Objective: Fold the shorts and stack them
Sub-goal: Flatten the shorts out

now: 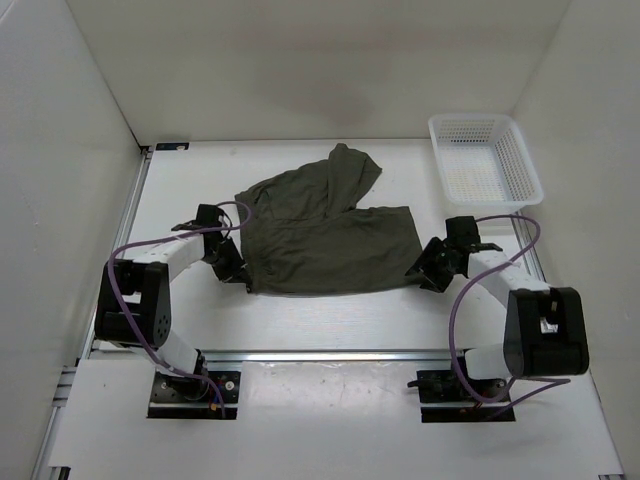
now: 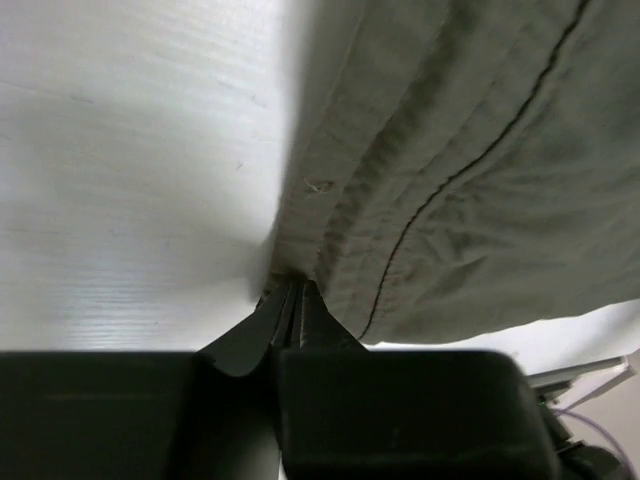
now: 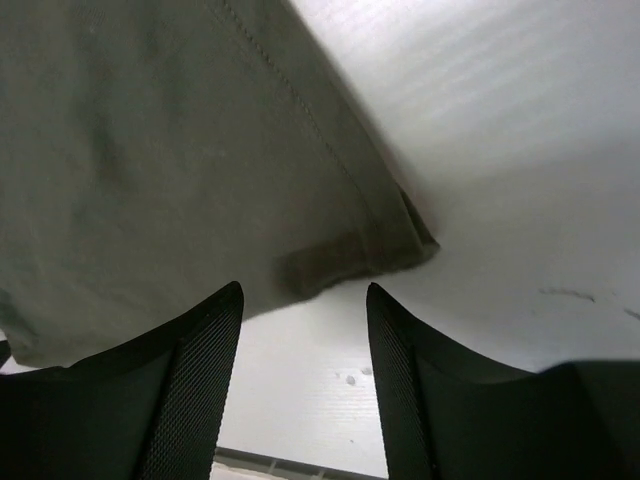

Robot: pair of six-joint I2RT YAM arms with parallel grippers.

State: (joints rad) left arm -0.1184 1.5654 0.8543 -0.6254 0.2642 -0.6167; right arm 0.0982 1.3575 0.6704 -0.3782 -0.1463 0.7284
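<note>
The white bench [image 1: 330, 320] carries the shorts [image 1: 330, 235], dark olive-green and wrinkled. One leg lies flat and wide across the bench, and the other is bunched up behind it toward the back wall. A white mesh basket [image 1: 480, 175] stands directly on the bench to the right of the shorts and farther back, apart from them. Bare bench surface shows on every side of the shorts.
</note>
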